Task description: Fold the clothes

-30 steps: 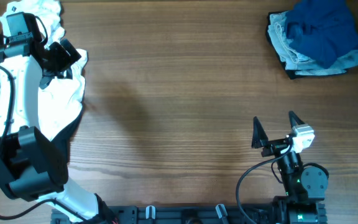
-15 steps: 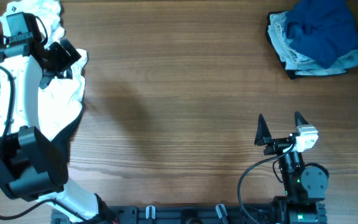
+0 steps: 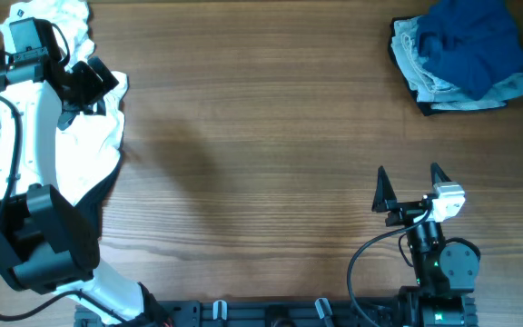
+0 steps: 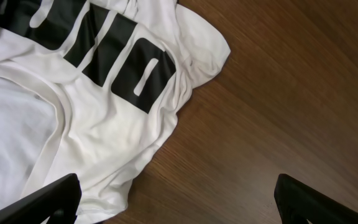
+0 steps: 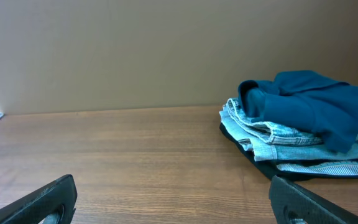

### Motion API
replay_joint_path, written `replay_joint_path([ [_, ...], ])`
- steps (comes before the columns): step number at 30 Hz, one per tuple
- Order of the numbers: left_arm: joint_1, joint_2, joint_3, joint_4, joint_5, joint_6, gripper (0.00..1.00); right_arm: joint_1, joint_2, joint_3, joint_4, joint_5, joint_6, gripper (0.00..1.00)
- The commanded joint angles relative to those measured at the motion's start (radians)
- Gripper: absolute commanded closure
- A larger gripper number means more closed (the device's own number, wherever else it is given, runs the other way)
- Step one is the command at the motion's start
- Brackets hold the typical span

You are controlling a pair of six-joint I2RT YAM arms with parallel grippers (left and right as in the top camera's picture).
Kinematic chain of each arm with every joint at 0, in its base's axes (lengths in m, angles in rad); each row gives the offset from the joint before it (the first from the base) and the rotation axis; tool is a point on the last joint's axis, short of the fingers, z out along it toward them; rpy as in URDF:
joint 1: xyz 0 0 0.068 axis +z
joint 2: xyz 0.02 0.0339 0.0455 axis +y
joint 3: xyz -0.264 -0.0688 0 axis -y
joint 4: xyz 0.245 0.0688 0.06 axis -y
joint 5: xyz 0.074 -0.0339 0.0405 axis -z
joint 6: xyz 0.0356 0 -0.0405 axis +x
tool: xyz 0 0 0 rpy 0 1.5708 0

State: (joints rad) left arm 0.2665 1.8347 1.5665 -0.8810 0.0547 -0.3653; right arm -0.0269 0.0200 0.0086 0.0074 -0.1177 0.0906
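Observation:
A crumpled white tee with black lettering [image 3: 89,154] [image 4: 92,93] lies at the table's left edge. My left gripper [image 3: 92,87] [image 4: 179,208] hovers open over its hem, with nothing between the fingers [image 4: 48,200]. At the far right a folded pile holds a dark teal-blue shirt [image 3: 475,45] [image 5: 316,102] on top of pale-blue jeans [image 3: 413,65] [image 5: 260,134], with a black garment [image 5: 272,167] underneath. My right gripper [image 3: 408,174] [image 5: 173,202] stands open and empty near the front edge, facing that pile from a distance.
Bare wooden table [image 3: 261,136] stretches between the tee and the pile. The right arm's base [image 3: 439,263] sits at the front right. The left arm's white and black links [image 3: 34,209] lie over the tee's left part.
My right gripper has shifted slightly to the right and then held still. The left arm and the clothes have not moved.

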Motion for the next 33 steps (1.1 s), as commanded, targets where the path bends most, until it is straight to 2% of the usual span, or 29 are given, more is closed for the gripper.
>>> replay_joint_path([
  [1, 0.0, 0.011, 0.008, 0.002, 0.008, -0.01, 0.0, 0.004, -0.01, -0.003, 0.0, 0.021, 0.014, 0.0],
  [9, -0.007, -0.023, 0.008, 0.002, 0.007, -0.01, 0.0, 0.004, -0.01, -0.003, 0.0, 0.021, 0.014, 0.0],
  [16, -0.073, -0.246, 0.008, -0.047, -0.064, -0.001, 0.0, 0.004, -0.01, -0.003, 0.0, 0.021, 0.014, 0.0],
  [19, -0.105, -0.355, 0.008, -0.012, -0.043, 0.069, 0.0, 0.004, -0.01, -0.003, 0.0, 0.021, 0.014, 0.0],
  [22, -0.138, -0.469, -0.006, 0.058, 0.048, 0.209, 0.0, 0.004, -0.01, -0.003, 0.0, 0.021, 0.014, 0.0],
  [24, -0.149, -0.558, -0.045, 0.116, 0.134, 0.304, 0.0, 0.004, -0.01, -0.003, 0.0, 0.021, 0.014, 0.0],
  [26, -0.149, -0.637, -0.106, 0.163, 0.19, 0.348, 0.0, 0.004, -0.01, -0.003, 0.0, 0.021, 0.014, 0.0],
  [29, -0.149, -0.749, -0.234, 0.238, 0.211, 0.359, 0.0, 0.004, -0.01, -0.003, 0.0, 0.021, 0.014, 0.0],
  [33, -0.149, -0.949, -0.539, 0.446, 0.216, 0.359, 0.0, 0.004, -0.01, -0.003, 0.0, 0.021, 0.014, 0.0],
])
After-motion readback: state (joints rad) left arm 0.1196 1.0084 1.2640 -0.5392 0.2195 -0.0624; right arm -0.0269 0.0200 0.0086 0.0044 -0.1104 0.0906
